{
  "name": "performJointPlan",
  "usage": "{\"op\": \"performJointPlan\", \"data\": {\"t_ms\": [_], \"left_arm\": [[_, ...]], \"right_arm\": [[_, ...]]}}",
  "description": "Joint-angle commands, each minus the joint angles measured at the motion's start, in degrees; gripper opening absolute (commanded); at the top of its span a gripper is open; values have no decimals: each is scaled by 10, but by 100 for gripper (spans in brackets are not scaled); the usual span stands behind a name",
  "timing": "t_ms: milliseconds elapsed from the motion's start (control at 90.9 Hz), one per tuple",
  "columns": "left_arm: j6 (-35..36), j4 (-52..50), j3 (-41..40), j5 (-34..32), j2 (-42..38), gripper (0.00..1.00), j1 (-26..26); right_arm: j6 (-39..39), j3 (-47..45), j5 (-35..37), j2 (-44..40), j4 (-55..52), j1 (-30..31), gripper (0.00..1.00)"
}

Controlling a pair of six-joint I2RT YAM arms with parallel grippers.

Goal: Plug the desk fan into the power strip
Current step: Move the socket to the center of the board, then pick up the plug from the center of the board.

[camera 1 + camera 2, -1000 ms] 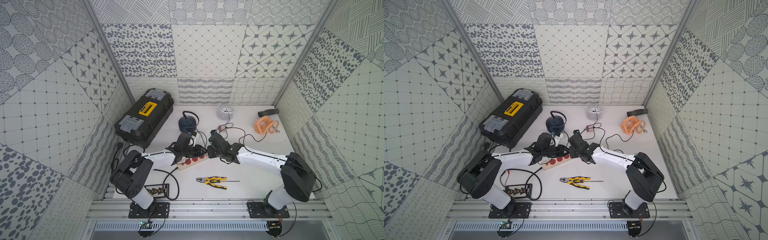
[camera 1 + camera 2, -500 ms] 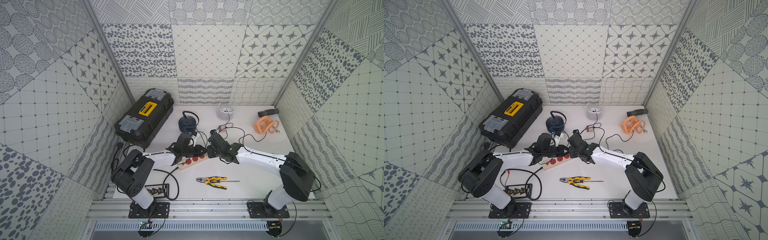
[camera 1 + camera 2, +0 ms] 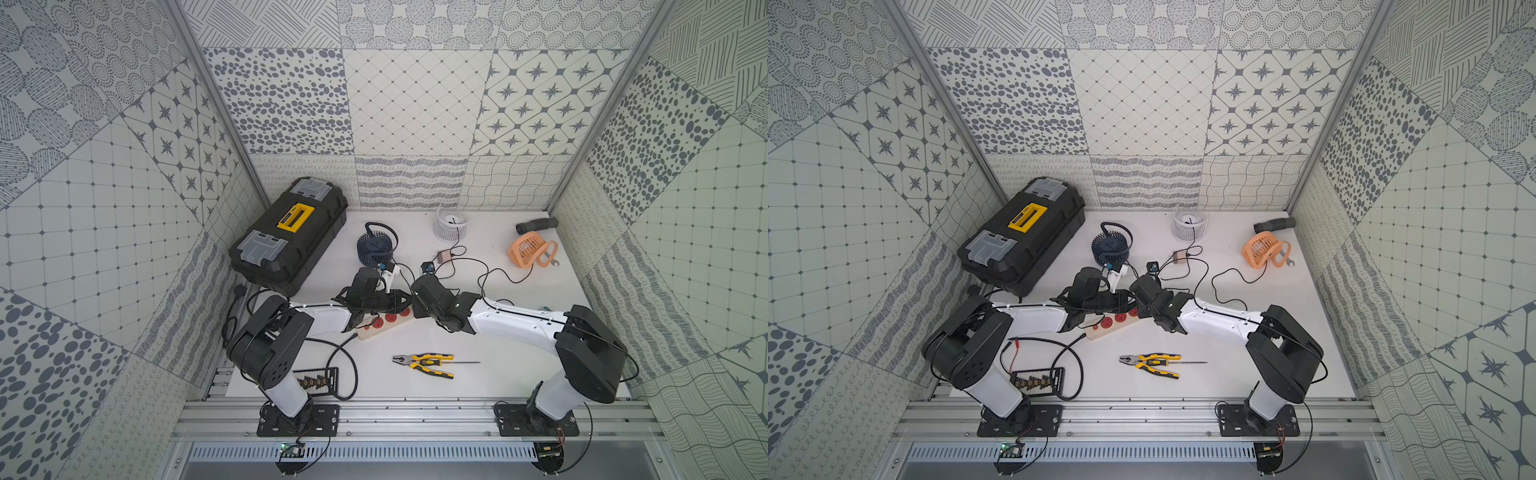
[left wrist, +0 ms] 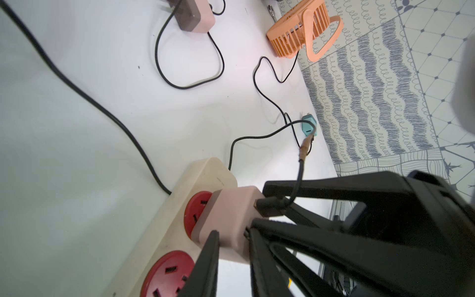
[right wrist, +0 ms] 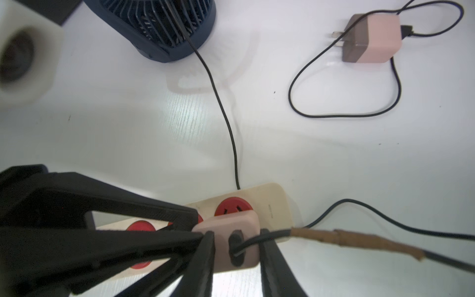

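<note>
The power strip [image 3: 365,334] lies on the surface [image 3: 478,386] under both tools. Its long axis runs slantwise, from the cord end by the left arm to the last socket, where the tools meet. A pink plug [image 4: 231,213] sits tilted at that last socket; whether its prongs are in, I cannot tell. The right tool [image 5: 236,232] is clenched across the plug's cable end. The left tool [image 4: 234,231] is closed down at the plug's side, though a true grip is unclear. Seating the plug likely means pushing straight down.
</note>
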Motion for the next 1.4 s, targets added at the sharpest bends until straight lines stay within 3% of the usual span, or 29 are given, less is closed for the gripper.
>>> {"op": "performJointPlan", "data": {"t_ms": [0,198,330,528,605,704,891,1046,1233,1387], "left_arm": [[55,-254,-13,-62,56,22,-8],[63,-264,-30,-67,59,21,-8],[62,-259,-39,-65,42,21,-8],[58,-269,18,-50,-18,27,-8],[66,-274,39,-66,-54,30,-8],[75,-267,58,-95,-109,39,-6],[111,-307,91,-127,-194,57,1],[176,-312,96,-118,-250,64,2],[264,-340,175,-69,-194,68,1],[292,-400,287,-41,-69,69,0]], "right_arm": [[39,-84,-179,110,-119,35,9],[47,-78,-193,132,-102,45,8],[51,-77,-185,104,-103,47,10],[46,2,-121,-4,-145,47,31],[32,42,-100,-48,-145,50,34],[13,83,-80,-100,-144,60,51],[8,62,-57,-200,-144,64,76],[-10,42,-24,-266,-145,55,88],[-28,18,-53,-296,-133,-38,96],[-27,-47,-196,-271,-44,-199,97]]}}
